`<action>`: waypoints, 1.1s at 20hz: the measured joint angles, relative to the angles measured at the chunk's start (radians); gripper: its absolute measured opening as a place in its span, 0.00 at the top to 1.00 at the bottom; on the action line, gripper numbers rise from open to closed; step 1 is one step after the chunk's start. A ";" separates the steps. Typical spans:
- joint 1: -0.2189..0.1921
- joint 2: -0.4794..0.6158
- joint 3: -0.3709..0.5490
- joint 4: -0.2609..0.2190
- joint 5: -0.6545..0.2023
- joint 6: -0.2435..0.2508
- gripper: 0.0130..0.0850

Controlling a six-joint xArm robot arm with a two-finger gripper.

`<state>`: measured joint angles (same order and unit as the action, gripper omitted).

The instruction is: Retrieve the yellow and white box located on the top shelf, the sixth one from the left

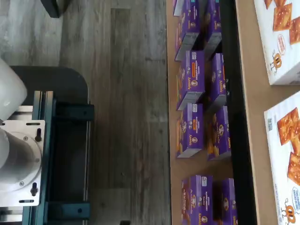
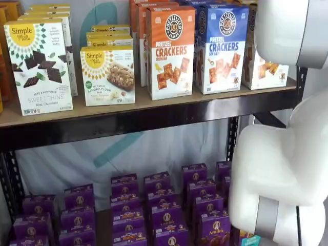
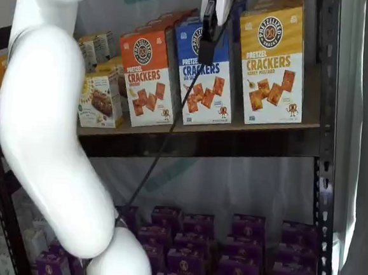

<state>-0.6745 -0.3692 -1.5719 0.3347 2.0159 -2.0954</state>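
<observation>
The yellow and white box (image 3: 271, 61) stands upright at the right end of the top shelf (image 3: 203, 140), and its "CRACKERS" lettering faces out. In a shelf view the white arm hides most of this box (image 2: 265, 69) on the top shelf (image 2: 154, 115). My gripper (image 3: 206, 55) hangs from above with a cable beside it, in front of the blue-topped box and left of the yellow and white box. Only a black finger shows, side-on. It holds nothing and touches no box. The wrist view shows white cracker boxes (image 1: 281, 42) on a tan board, but I cannot tell which is which.
An orange-topped cracker box (image 2: 170, 51) and a blue-topped one (image 2: 222, 46) stand left of the target. Simple Mills boxes (image 2: 41, 66) fill the shelf's left. Purple boxes (image 2: 154, 205) crowd the lower shelf. The white arm (image 3: 44, 133) blocks the left. A black upright (image 3: 323, 155) borders the right.
</observation>
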 joint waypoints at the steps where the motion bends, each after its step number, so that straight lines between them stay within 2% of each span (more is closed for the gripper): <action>1: 0.007 -0.001 0.001 -0.012 -0.002 0.000 0.00; 2: 0.021 -0.007 0.007 -0.033 -0.007 0.003 0.00; 4: 0.028 -0.013 0.017 -0.039 -0.012 0.006 0.00; 7: 0.021 -0.026 0.036 -0.012 -0.025 0.011 0.00; 8: 0.012 -0.031 0.044 0.007 -0.032 0.012 0.00; 12: -0.047 -0.058 0.081 0.141 -0.079 0.018 0.00; 16: -0.086 -0.073 0.100 0.245 -0.140 0.028 0.00; 20: -0.106 -0.063 0.093 0.313 -0.209 0.035 0.00; 22: -0.107 -0.046 0.075 0.323 -0.228 0.035 0.00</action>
<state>-0.7814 -0.4147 -1.4971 0.6579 1.7882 -2.0600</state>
